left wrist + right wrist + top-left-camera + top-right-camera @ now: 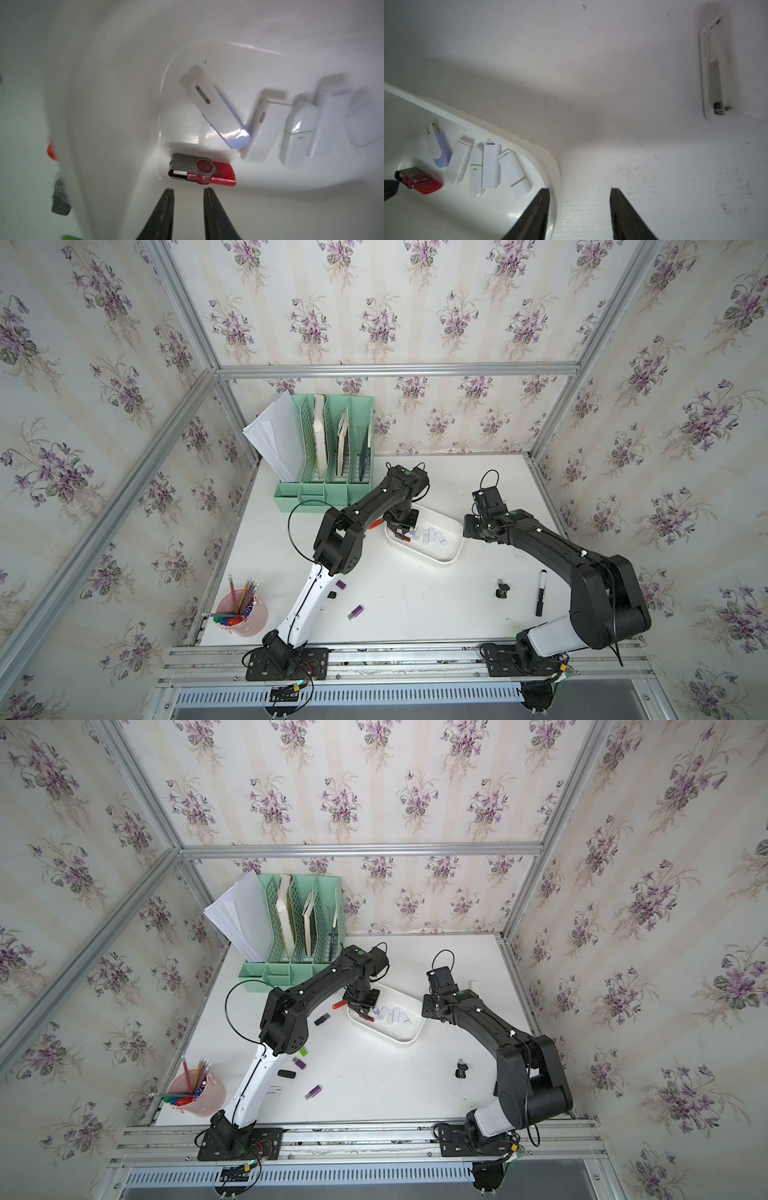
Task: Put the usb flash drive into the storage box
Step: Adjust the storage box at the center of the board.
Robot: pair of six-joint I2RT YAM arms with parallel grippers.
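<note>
We see the left gripper hanging over 1 end of the storage box, its 2 fingers parted with nothing between them: released. The red usb flash drive lies flat on the box floor just past the fingertips, close to the box's end wall and clear of both fingers. Further along the box floor lie a white-and-lilac drive and 4 white drives, side by side, some touching. The right gripper hovers at the opposite end of the box, also parted and empty, 1 finger above the box rim and the other above the table outside the box. Just outside the box, by the wall nearest the red usb flash drive, lies a second red drive. A purple drive lies well apart from the box.
</note>
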